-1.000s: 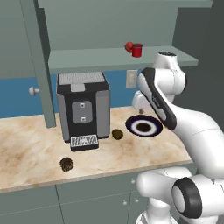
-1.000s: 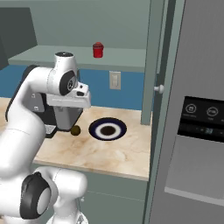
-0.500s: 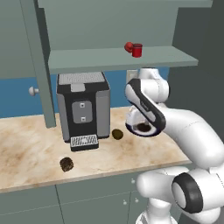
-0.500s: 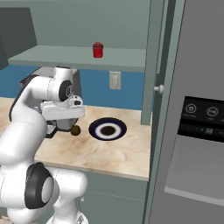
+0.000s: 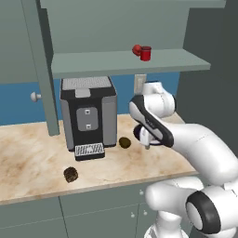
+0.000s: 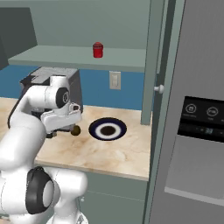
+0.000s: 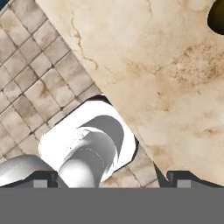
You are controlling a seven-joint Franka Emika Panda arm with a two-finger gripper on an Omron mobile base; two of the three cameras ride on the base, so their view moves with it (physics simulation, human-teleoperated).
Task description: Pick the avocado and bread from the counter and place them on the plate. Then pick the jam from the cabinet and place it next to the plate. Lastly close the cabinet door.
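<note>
- The tool (image 5: 147,145) hangs low over the marble surface (image 5: 28,158), just to the right of the avocado (image 5: 124,142), and it points down.
- Its 2 fingers stand wide apart and nothing is between them, so the tool is released; in the hand view the 2 dark tips sit at the far left and far right of the bottom.
- The avocado is a smooth olive-brown egg shape. It lies on the surface just beside the front right corner of the coffee machine (image 5: 88,114), and it is apart from the tool.
- In the right base view the avocado (image 6: 75,130) shows just below the hand, between the arm and the plate (image 6: 107,129).
- The plate lies flat on the surface, to the right of the avocado, and it carries nothing.
- The bread (image 5: 70,174), a rough dark lump, lies near the front edge of the surface, in front of the coffee machine and to its left, well apart from the tool.
- The jam (image 5: 146,53), a small red jar, stands upright on the cabinet shelf (image 5: 121,62), touching or almost touching a small red ball (image 5: 137,49) on its left.
- The cabinet door (image 5: 42,69) stands open, seen edge-on at the left of the coffee machine.
- In the hand view a dark round shape (image 7: 216,17) sits at the top right corner; I cannot tell which thing it is.
</note>
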